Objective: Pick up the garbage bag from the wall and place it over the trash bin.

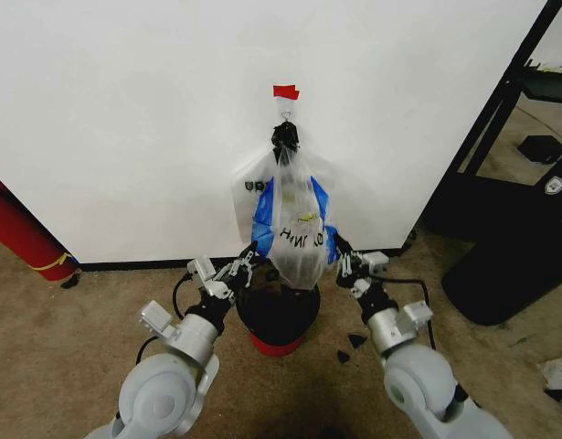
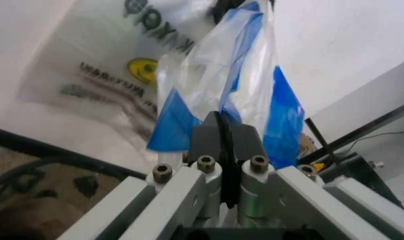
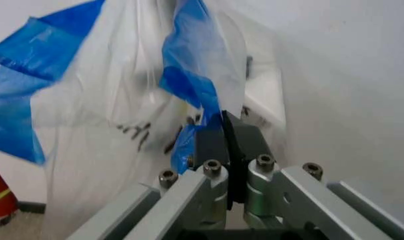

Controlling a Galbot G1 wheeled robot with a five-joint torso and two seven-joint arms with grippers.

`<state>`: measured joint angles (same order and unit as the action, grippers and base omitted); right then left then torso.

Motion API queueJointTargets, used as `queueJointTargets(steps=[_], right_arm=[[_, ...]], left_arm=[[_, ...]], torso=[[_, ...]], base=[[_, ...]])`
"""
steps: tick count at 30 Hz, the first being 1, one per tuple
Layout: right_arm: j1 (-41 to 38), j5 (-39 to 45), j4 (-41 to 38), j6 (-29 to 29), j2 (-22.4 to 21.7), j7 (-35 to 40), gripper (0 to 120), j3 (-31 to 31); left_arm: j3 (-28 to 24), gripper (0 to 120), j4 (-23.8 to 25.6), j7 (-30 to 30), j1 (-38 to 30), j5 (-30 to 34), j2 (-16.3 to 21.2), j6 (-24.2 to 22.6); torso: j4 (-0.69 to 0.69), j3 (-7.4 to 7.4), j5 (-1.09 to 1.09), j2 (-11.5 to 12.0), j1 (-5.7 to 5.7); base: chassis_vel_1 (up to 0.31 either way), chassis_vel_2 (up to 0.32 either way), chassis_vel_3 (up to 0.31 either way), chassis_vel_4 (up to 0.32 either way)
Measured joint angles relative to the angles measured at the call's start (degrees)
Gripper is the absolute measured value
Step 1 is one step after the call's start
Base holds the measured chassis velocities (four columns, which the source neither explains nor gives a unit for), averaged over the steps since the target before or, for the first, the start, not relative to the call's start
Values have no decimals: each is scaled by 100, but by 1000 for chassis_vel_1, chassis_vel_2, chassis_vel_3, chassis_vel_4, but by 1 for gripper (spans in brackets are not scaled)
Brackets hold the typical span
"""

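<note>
Room: a plain white wall [image 1: 125,110] with a black baseboard, brown floor [image 1: 70,347] below; a red tape piece [image 1: 285,91] marks a small hook [image 1: 286,115].
Garbage bag: the garbage bag [image 1: 296,229] hangs from the hook by its bunched top, its body drooping to the trash bin's mouth; its back panel lies against the wall behind its front.
Trash bin: the trash bin [image 1: 278,315] stands on the floor against the wall, directly under the bag.
Left gripper: the left gripper [image 2: 223,131] has its fingers pinched together on the bag's blue-taped edge.
Right gripper: the right gripper [image 3: 226,131] is likewise clamped on the opposite blue-taped edge.
Doing it well: judging by this, lift both edges evenly to unhook, keep the mouth spread wider than the bin's rim, and avoid snagging the back panel.
</note>
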<state>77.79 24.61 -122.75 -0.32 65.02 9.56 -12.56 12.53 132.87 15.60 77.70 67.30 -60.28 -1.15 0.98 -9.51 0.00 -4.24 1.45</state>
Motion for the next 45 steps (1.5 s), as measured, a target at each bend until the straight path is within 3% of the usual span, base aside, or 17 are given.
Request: queueJointTargets(steps=[19, 25, 31, 45], right_arm=[[1120, -221, -804, 291, 171, -97, 0, -486], [911, 155, -1293, 225, 69, -55, 0, -695], [353, 783, -1546, 112, -176, -82, 0, -806], [-399, 1560, -1441, -244, -82, -79, 0, -263]], left_arm=[[360, 0, 614, -21, 766, -279, 100, 94], [598, 0, 1005, -17, 591, -281, 256, 117], [802, 0, 1065, -76, 307, -240, 530, 136], [1127, 0, 1056, -32, 347, -174, 786, 157]], torso=[[0, 0, 0, -1, 0], [0, 0, 0, -2, 0], [0, -1, 0, -1, 1], [1, -1, -1, -1, 1]], base=[[0, 0, 0, 0], [0, 0, 0, 0], [0, 0, 0, 0], [0, 0, 0, 0]])
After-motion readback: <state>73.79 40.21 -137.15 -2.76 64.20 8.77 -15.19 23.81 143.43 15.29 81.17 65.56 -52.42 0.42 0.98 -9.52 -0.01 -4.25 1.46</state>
